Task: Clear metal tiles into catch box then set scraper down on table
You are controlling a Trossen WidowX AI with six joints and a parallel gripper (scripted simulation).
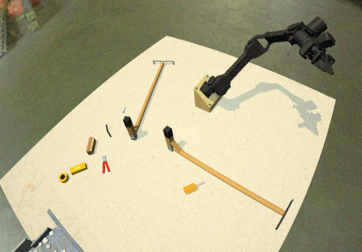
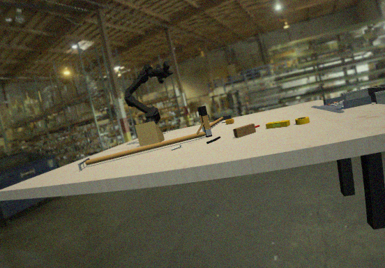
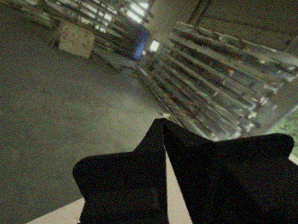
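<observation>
My gripper (image 1: 329,68) (image 2: 169,72) (image 3: 159,123) is shut and empty, held high in the air beyond the table's far right edge, away from every tool. A long wooden-handled scraper (image 1: 229,181) with a dark flat blade (image 1: 284,210) lies on the table at the front right, its black grip (image 1: 168,132) standing up near the middle. A second long tool (image 1: 149,94) (image 2: 146,148) with a grey frame head (image 1: 163,62) lies to its left. The steel bench plate (image 1: 65,240) (image 2: 328,108) with small metal tiles (image 1: 52,233) shows at the bottom left corner.
The arm's tan base block (image 1: 204,99) (image 2: 148,133) stands at the table's back. A yellow tape roll (image 1: 63,177), a yellow level (image 1: 78,168), a wooden block (image 1: 90,145), red pliers (image 1: 103,165), a black strip (image 1: 108,130) and an orange screwdriver (image 1: 190,188) lie scattered on the table.
</observation>
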